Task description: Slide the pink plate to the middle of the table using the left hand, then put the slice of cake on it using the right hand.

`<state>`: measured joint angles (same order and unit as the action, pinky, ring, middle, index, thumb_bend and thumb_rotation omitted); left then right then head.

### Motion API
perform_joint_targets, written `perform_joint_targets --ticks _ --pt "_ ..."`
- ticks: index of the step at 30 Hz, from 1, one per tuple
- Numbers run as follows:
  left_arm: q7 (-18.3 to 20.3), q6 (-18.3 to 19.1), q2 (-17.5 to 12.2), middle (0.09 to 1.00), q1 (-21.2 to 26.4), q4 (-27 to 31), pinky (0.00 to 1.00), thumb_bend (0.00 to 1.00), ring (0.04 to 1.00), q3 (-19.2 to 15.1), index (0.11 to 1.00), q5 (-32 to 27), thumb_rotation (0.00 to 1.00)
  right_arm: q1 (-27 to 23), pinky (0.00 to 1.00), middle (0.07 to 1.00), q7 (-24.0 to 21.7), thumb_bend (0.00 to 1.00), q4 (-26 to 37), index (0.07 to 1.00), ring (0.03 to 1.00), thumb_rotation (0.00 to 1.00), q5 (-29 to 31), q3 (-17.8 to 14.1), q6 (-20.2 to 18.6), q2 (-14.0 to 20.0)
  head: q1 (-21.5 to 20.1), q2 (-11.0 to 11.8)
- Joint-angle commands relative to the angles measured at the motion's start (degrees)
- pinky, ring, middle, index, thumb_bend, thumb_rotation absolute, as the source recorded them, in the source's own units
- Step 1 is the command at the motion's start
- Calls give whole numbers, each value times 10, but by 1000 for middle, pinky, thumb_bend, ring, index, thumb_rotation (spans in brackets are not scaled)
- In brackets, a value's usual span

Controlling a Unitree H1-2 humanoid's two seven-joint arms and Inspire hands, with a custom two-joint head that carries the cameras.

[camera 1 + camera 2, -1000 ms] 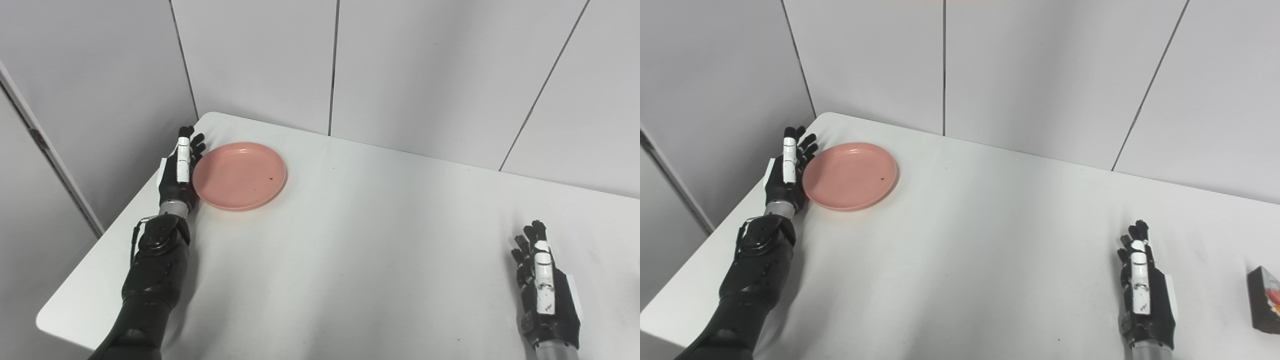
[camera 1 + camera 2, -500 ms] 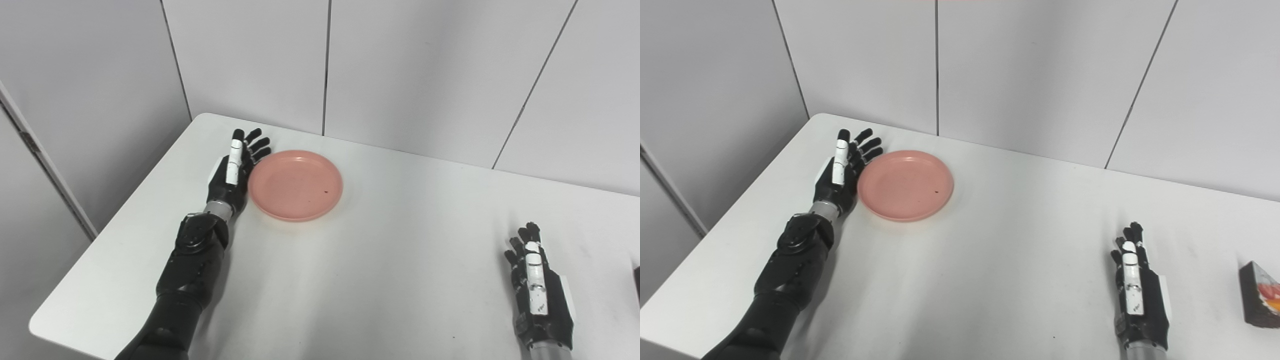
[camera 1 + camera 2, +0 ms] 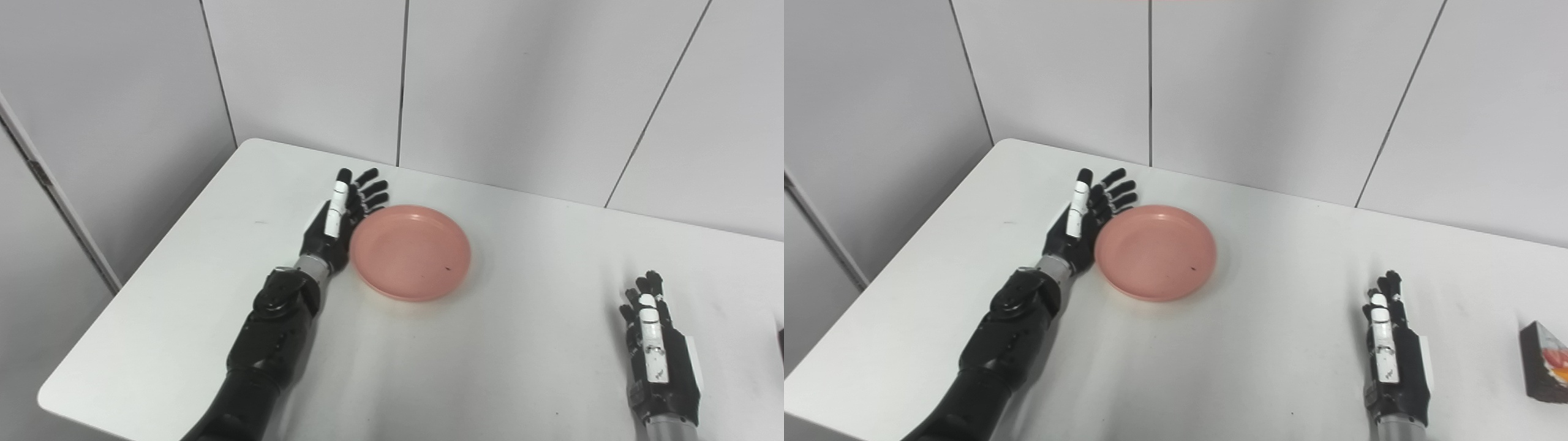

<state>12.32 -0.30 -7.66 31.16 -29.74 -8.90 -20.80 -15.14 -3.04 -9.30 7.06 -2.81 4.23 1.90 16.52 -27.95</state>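
Fingers (image 3: 367,190) of left hand (image 3: 334,223) spread, against pink plate (image 3: 410,251)

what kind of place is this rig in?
Likely a lab test cell, not a home: a bare white table boxed in by plain grey wall panels, with only a pink plate and a cake slice.

Left arm: reaches forward over the table's left half.
Left hand (image 3: 334,223): on edge, fingers straight and spread, holding nothing.
Right hand (image 3: 1390,361): low at the near right, fingers extended, empty.
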Motion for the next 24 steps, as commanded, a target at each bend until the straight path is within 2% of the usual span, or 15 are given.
perform_joint_targets --ticks 1,6,9,10,17,24 --pt "2 31 12 884 -10 7 887 886 894 4 883 -4 997 -11 1000 1000 2 619 1 1000 1000 828 1 0 24 -8 -1 0" --pt "2 40 38 920 -32 36 924 881 928 25 916 3 1000 -7 1000 1000 12 568 16 1000 1000 837 -13 7 15 -18 -56 -16" --pt "-8 44 50 924 -50 61 935 876 934 36 921 14 1000 -9 1000 998 18 558 10 1000 1000 845 -19 9 20 -27 -102 -27" --pt "-11 45 55 927 -55 69 945 870 938 39 925 18 1000 -11 1000 998 19 550 6 1000 1000 842 -21 10 24 -30 -106 -28" --pt "-17 52 77 971 -90 111 999 840 982 46 975 21 1000 -20 1000 1000 28 586 -3 1000 1000 848 -43 22 29 -42 -188 -48" --pt "-23 32 95 997 -122 140 1000 767 1000 58 996 38 1000 -28 1000 1000 43 604 -7 1000 1000 836 -63 31 35 -50 -227 -55"
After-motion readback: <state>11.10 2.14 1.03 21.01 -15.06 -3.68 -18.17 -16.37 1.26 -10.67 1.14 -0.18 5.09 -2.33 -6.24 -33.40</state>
